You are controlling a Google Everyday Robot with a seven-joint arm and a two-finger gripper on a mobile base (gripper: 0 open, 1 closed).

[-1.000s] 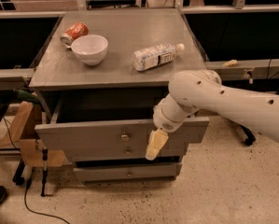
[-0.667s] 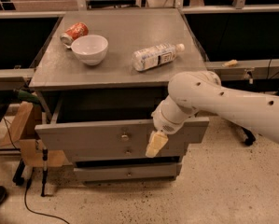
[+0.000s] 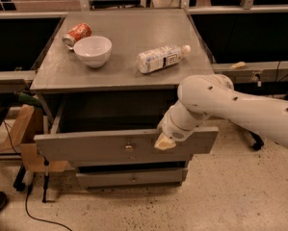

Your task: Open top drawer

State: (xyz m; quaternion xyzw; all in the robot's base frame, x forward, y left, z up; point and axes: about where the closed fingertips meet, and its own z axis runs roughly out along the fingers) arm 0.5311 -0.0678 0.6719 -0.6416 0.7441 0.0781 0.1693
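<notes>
Looking down from high in front, fairly near, framing gripper (image 3: pixel 163 141) at centre, over top drawer (image 3: pixel 90 147).

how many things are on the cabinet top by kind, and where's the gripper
can: 1
bowl: 1
bottle: 1
total: 3
The gripper is at the front of the pulled-out top drawer, right of its knob.
</notes>
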